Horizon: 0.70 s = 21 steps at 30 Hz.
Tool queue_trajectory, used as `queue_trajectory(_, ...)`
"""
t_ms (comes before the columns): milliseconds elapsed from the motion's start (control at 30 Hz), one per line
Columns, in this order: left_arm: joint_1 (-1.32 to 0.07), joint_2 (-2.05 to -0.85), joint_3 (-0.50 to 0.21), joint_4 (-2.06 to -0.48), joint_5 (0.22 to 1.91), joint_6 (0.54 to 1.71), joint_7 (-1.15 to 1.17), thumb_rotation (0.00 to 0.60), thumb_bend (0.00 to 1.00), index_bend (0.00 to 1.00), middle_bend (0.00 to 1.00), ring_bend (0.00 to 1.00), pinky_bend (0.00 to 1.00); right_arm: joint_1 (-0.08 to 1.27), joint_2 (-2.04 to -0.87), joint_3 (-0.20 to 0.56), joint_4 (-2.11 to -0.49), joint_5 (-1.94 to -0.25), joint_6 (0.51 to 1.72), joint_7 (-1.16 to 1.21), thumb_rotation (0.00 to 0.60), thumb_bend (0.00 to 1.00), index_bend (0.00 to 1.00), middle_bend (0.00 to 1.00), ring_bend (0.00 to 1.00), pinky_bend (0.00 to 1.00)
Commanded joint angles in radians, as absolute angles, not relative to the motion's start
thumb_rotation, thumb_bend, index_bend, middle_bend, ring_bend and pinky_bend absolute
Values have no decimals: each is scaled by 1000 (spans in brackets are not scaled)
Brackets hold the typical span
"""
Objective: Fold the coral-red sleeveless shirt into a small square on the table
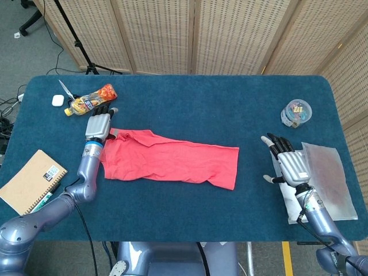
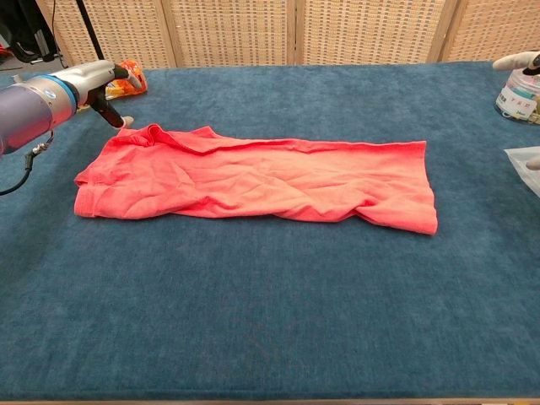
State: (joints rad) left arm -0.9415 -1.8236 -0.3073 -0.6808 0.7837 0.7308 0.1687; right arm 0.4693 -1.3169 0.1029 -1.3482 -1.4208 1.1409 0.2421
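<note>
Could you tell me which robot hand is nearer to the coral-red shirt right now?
Left. The left robot hand sits right at the far left corner of the coral-red shirt, fingers beside its edge. The right robot hand hovers open, well off past the shirt's opposite end.

The shirt is soft matt cloth, thin and wrinkly, with a stitched hem along its edges. Table top looks like dark blue carpet-type fabric, fuzzy and rough, zero shine. Both hands have smooth silvery metal-looking backs, left hand and right hand, with black matt fingers. Far right there's a clear glossy plastic tub, far left a shiny crinkly drink bottle, and a brown cardboard-covered notebook.
</note>
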Motion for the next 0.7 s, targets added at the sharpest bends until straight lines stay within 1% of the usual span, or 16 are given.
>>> queue_trajectory(33,-947,-1842,-323,-656,792,729,168,600,393,0,0,0,0,469,-1316,103,-1349,-1420,1138,243,600,53,0,0,0,0)
queue_trajectory(167,-930,-1826,-324,-686,848,736,104,600,387,0,0,0,0,468,-1316,105,-1351,-1422,1138,244,600,55,0,0,0,0)
queue_trajectory(267,-911,-1791,-312,-742,895,740,65,600,378,0,0,0,0,468,-1316,106,-1351,-1421,1136,243,600,60,0,0,0,0)
queue_trajectory(400,-878,-1711,-268,-879,968,722,52,600,374,0,0,0,0,468,-1317,108,-1352,-1421,1133,243,600,71,0,0,0,0)
queue_trajectory(467,-875,-1692,-253,-914,983,710,63,600,372,0,0,0,0,468,-1317,108,-1353,-1420,1131,243,600,77,0,0,0,0)
queue_trajectory(567,-875,-1690,-240,-940,996,705,79,600,368,0,0,0,0,467,-1316,109,-1353,-1420,1130,243,600,80,0,0,0,0)
queue_trajectory(700,-879,-1714,-227,-938,1018,716,96,600,367,0,0,0,0,466,-1315,111,-1353,-1420,1130,244,600,78,0,0,0,0)
